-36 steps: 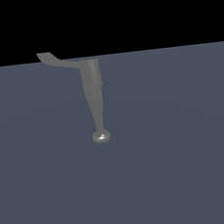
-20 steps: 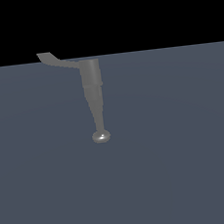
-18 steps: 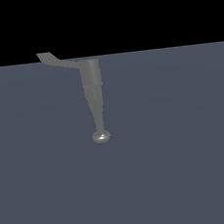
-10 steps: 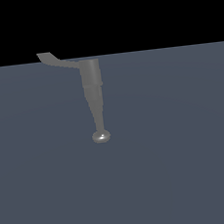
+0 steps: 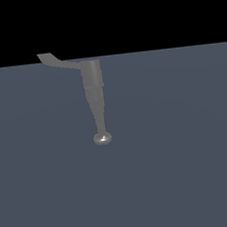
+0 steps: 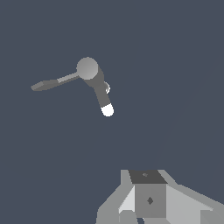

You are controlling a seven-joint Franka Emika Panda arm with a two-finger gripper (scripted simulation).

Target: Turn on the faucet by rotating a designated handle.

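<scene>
Ext. view: faucet (image 5: 95,97) sits on a flat slate-grey counter (image 5: 180,153), slightly toward the exterior view's left of centre. Its wide end meets the line where the counter gives way to black bkgd. From there the dull grey column tapers toward the camera and ends in a small shiny rounded knob (image 5: 103,138). Handle (image 5: 54,61) is a thin flat lever sticking sideways from the wide end, toward the exterior view's left; its flared tip turns up a bit and pokes into the black band. No arm or end effector shows in this view.

Wrist view: looks down along the faucet (image 6: 94,78), so its wide end reads as a round grey disc, w/ the darker column running off to a bright white tip (image 6: 107,110). Handle (image 6: 52,82) juts from the disc as a slim bar w/ a darker, broader end. End effector (image 6: 148,201) shows only as blocky grey-white housing at the frame edge, well apart from faucet and handle, touching neither. Fingertips are cut off by the frame, so can't tell whether the fingers are spread or pressed together; prob. nothing held, but not visible enough to say.
</scene>
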